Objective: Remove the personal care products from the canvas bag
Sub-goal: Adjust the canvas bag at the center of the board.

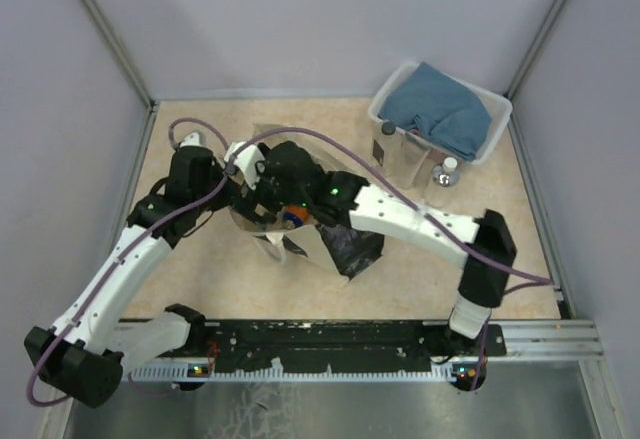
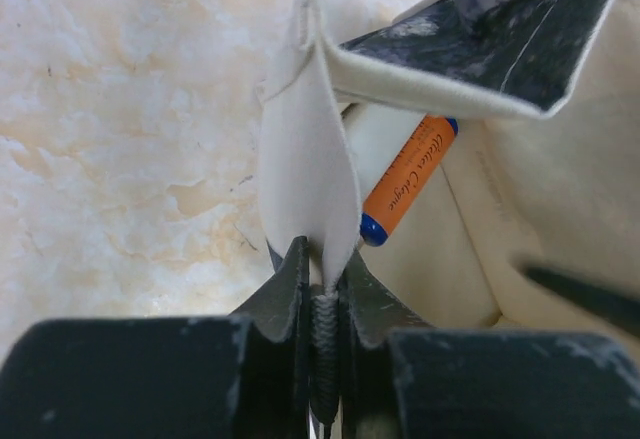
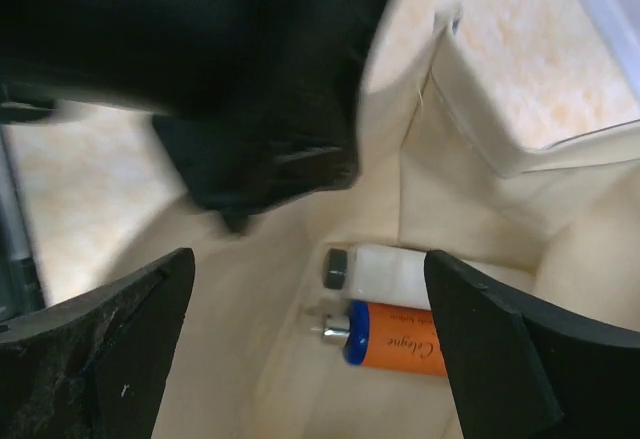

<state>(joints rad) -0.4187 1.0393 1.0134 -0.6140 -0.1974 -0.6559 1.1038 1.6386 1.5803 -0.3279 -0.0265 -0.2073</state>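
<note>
Canvas bag (image 2: 310, 179), soft rim in clamped left end effector (image 2: 322, 271), right end effector (image 3: 308, 264) spread

The top view looks down from high above the near edge of the surface (image 1: 215, 274), taking in all of it and the bag (image 1: 272, 246). Both wrist views sit close to the bag: the left at its rim facing inward, the right above its mouth looking down. They share the orange bottle (image 2: 408, 179) (image 3: 400, 339).

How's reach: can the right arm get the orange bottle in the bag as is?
Probably yes: left gripper pinches the canvas bag rim, holding it open; right gripper, fingers open, hangs above the orange bottle, nothing between. The white bottle alongside may crowd one finger.
</note>
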